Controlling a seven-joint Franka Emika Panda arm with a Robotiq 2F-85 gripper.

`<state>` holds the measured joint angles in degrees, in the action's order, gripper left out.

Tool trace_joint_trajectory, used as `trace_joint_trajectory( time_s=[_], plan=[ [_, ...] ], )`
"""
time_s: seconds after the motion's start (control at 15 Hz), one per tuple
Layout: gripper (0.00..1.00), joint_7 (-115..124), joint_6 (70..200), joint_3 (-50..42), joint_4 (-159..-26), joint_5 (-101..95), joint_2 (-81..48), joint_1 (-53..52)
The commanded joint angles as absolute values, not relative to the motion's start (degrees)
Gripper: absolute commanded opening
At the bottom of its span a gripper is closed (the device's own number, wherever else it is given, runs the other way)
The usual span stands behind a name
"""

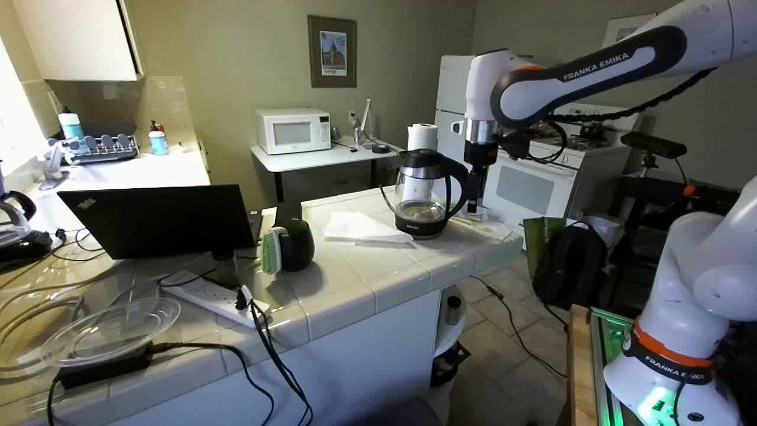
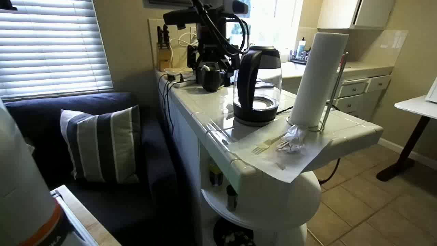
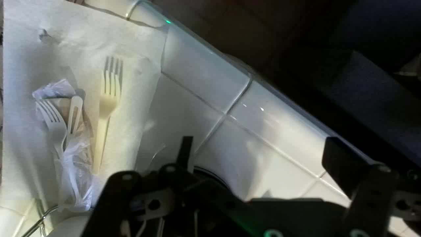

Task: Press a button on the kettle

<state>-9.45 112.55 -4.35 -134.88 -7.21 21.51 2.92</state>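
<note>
The clear-glass kettle [image 1: 423, 192] with black lid, handle and base stands upright on the tiled counter. It also shows in an exterior view [image 2: 259, 85], its handle facing that camera. No button on it can be made out. My gripper [image 1: 475, 198] points down beside the handle, above the counter. In an exterior view my gripper [image 2: 213, 63] is left of the handle, its fingers spread; I cannot tell whether it touches the kettle. In the wrist view my gripper [image 3: 258, 151] has its fingers far apart with bare tile between them. A dark curved rim there, probably the kettle base [image 3: 212, 175], is mostly hidden.
A paper towel roll [image 2: 319, 80] on a wire stand is close to the kettle. Plastic forks [image 3: 107, 105] lie on white paper [image 3: 138, 72] at the counter's end. A dark green mug [image 1: 297, 245], laptop [image 1: 159, 222] and power strip [image 1: 216, 299] stand further along the counter.
</note>
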Motion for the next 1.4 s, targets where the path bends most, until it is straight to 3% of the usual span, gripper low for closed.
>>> trace_joint_trajectory(
  time_s=[0.0, 0.67, 0.73, 0.87, 1.33],
  plan=[
    [1.00, -9.4, 112.4, -4.4, -134.8, -7.2, 21.5, 2.9],
    [1.00, -10.8, 104.8, -5.3, -135.4, -8.9, 29.2, 3.7],
    [0.75, -11.3, 105.8, -6.1, -135.8, -9.3, 30.3, 4.1],
    [0.65, -12.8, 108.5, -7.6, -136.7, -9.6, 32.6, 4.6],
    [0.09, -20.1, 117.1, -12.3, -138.9, -9.8, 37.3, 5.4]
  ],
)
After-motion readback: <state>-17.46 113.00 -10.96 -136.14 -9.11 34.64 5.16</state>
